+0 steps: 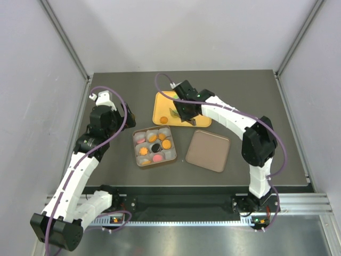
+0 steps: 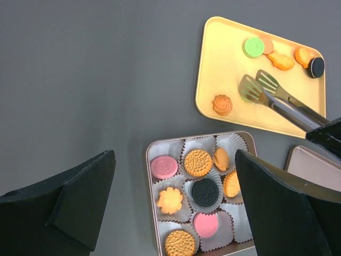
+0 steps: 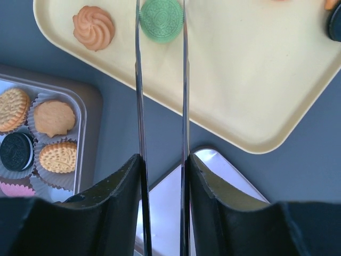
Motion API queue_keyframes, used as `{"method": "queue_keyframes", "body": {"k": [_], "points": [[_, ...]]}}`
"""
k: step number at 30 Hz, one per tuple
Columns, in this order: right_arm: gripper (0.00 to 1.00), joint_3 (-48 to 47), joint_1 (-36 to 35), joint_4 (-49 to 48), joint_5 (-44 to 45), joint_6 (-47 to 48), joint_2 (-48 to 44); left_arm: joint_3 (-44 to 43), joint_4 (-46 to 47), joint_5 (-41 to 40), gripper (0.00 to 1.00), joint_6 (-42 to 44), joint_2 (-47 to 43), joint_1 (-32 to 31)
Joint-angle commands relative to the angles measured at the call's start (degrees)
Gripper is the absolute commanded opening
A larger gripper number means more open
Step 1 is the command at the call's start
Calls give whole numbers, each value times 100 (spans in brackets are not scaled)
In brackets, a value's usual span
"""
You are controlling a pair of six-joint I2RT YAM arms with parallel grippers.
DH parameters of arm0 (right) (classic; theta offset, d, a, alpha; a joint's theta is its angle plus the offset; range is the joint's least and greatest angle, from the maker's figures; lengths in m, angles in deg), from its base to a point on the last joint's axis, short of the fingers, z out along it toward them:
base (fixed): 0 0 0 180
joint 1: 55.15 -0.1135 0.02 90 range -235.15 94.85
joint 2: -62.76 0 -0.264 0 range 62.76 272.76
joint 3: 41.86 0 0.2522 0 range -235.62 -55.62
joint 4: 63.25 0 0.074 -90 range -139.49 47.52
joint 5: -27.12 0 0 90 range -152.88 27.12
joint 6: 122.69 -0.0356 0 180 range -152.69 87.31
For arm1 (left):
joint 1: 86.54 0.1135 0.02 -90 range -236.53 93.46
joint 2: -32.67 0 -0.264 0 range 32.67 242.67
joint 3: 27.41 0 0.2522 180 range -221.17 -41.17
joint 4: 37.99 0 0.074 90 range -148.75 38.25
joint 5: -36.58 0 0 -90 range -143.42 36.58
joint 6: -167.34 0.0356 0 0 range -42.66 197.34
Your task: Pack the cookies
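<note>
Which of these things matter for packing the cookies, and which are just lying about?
For the job: cookies, yellow tray, tongs, box with paper cups.
Lying about: lid beside the box; left arm, holding nothing.

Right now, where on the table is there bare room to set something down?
Bare: the table left of the box and the tray. Crowded: the gap between box, tray and lid; tongs hang over the tray.
</note>
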Motion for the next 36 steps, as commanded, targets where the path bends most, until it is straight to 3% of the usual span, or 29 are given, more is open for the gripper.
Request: {"method": "queue_keyframes", "body": {"k": [1,15,25,36], "points": [[38,-356,82,-19,125,72,-476,57,290,-1,99,-37,-44,29],[38,-225,127,60,222,37,-977,57,290,34,99,-46,-53,29],[37,214,30,95,-183,-68,-1792,57,299,34,99,-46,-70,29],[38,1374,-1402,358,-113,-604,-3121,57,290,34,99,-46,-70,29]]}}
